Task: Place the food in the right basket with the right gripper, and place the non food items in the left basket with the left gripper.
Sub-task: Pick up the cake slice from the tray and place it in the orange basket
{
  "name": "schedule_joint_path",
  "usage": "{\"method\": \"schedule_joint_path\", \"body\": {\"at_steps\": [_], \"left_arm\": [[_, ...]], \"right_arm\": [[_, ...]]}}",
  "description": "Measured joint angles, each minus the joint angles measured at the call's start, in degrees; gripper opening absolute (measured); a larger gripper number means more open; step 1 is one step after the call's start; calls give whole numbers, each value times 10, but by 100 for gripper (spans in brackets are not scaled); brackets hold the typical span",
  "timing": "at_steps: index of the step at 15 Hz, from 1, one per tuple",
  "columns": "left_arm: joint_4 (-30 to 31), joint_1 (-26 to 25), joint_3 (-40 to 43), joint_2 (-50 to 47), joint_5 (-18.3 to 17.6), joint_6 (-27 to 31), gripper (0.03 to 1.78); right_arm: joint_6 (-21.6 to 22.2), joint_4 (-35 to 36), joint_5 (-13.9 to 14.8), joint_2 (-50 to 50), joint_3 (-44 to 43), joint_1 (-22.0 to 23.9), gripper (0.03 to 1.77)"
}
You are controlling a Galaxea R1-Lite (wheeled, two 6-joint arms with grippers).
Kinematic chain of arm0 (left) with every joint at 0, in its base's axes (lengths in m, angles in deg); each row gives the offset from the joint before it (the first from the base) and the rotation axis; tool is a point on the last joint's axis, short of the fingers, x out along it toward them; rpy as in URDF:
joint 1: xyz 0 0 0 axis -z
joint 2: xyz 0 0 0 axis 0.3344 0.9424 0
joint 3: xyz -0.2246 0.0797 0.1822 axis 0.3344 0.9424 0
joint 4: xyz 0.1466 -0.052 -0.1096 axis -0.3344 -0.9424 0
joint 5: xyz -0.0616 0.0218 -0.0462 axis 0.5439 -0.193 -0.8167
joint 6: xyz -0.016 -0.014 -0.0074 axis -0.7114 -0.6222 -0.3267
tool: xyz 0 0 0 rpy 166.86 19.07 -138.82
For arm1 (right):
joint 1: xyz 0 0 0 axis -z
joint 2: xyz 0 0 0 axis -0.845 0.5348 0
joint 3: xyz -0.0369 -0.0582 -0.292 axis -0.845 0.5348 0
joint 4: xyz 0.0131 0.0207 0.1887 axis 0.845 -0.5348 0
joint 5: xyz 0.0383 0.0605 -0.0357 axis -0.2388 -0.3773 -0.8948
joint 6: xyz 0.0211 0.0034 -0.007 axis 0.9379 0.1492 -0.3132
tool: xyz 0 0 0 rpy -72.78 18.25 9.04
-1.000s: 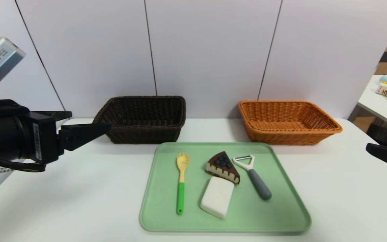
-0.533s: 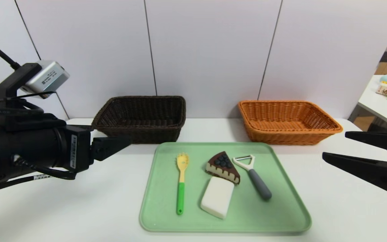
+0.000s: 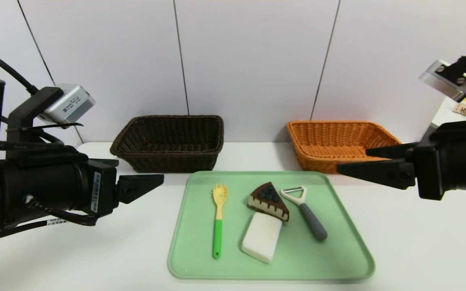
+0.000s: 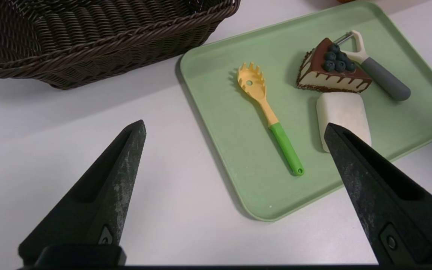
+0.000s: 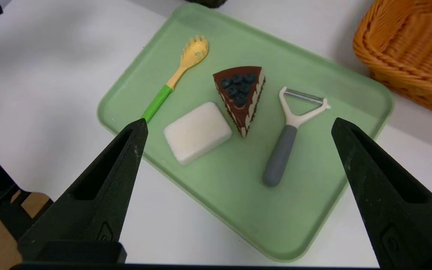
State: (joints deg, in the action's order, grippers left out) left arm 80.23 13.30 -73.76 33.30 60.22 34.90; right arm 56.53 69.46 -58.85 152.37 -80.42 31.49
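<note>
A green tray (image 3: 330,250) lies at the table's middle. On it, from left to right, are a yellow pasta fork with a green handle (image 3: 218,218), a chocolate cake slice (image 3: 268,200) with a white block (image 3: 261,236) touching its near end, and a grey-handled peeler (image 3: 308,214). The dark brown basket (image 3: 170,141) stands at the back left and the orange basket (image 3: 338,145) at the back right. My left gripper (image 3: 142,171) hovers open left of the tray, with nothing in it (image 4: 234,125). My right gripper (image 3: 352,161) hovers open at the tray's far right corner, also with nothing in it (image 5: 239,122).
Both baskets hold nothing. A wall rises close behind them. Bare white tabletop (image 3: 95,250) lies on both sides of the tray. A second table with coloured items (image 3: 465,108) shows at the far right behind my right arm.
My right arm has swung in from the right edge and come down a little, ending in front of the orange basket. My left arm has moved right toward the tray. Both grippers stayed open.
</note>
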Motion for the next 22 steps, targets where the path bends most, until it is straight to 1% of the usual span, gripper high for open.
{"method": "schedule_joint_path", "body": {"at_steps": [6, 9, 11, 13, 14, 16, 17, 19, 22], "left_arm": [[-9, 0, 5, 1, 1, -1, 169], [-17, 0, 5, -1, 2, -1, 169], [-17, 2, 5, -2, 10, -4, 169], [-18, 5, 8, -5, 14, -4, 169], [-18, 7, 8, -7, 15, -4, 169], [-23, 9, 9, -11, 20, -4, 169], [-25, 10, 9, -12, 21, -4, 169], [-26, 10, 10, -15, 21, -4, 169], [-32, 10, 9, -16, 22, -4, 169]], "right_arm": [[5, -173, -1, 122, -175, -6, 169], [38, -283, -3, 184, -288, -17, 169], [57, -361, -3, 230, -366, -23, 169], [71, -437, 0, 278, -438, -30, 169], [73, -467, 7, 301, -461, -32, 169], [73, -488, 43, 342, -482, -39, 169], [71, -487, 52, 359, -486, -43, 169], [58, -463, 57, 385, -489, -49, 169], [28, -411, 59, 406, -491, -54, 169]]}}
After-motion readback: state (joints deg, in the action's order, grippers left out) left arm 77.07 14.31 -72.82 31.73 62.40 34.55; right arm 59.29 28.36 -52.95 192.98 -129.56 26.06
